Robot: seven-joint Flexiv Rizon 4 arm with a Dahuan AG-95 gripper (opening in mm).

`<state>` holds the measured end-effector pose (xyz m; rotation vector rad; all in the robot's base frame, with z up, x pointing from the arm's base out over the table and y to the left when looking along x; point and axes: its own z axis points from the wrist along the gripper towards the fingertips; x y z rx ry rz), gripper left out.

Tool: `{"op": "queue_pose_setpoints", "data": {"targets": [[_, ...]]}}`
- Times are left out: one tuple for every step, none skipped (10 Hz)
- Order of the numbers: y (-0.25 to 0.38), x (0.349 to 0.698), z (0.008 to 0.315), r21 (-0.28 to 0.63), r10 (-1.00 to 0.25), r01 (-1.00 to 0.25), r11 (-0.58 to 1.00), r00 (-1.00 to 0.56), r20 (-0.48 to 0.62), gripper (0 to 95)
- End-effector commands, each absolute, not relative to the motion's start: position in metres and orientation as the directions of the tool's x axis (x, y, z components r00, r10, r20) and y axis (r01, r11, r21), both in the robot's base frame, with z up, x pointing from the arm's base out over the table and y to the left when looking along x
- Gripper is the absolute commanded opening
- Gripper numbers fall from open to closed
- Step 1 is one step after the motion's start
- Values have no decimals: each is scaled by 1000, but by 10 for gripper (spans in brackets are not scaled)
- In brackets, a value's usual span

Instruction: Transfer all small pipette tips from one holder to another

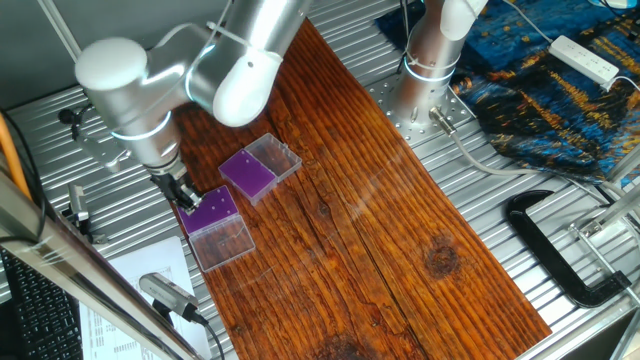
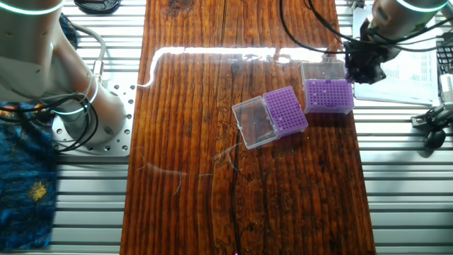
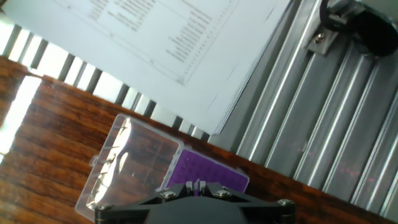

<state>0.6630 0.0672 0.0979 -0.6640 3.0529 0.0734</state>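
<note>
The hand view shows us the printed sheet (image 3: 161,43) at 12 o'clock of the purple rack (image 3: 208,174). We see the small pipette tips (image 2: 327,88) as pale dots; the gripper (image 1: 187,198) jaws are closed.

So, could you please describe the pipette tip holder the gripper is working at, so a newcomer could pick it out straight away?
Start from the dark wooden board on the slatted metal table. Two purple-topped holders with clear open lids lie on it. The one you want is the holder at the board's edge beside the printed paper sheet, right under the gripper; the other holder sits nearer the board's middle, away from the gripper.
</note>
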Motion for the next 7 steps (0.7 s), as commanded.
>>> {"op": "queue_pose_setpoints", "data": {"targets": [[71,664,93,53,-405,-406,912,-914,-29,0],[75,664,91,54,-405,-406,912,-914,-29,0],[76,664,91,51,-407,-408,912,-913,-28,0],[78,664,90,54,-407,-408,911,-913,-29,0],[81,663,89,53,-406,-407,912,-913,-28,0],[81,663,89,52,-406,-407,912,-913,-28,0],[82,663,88,51,-406,-407,912,-913,-27,0]]}}
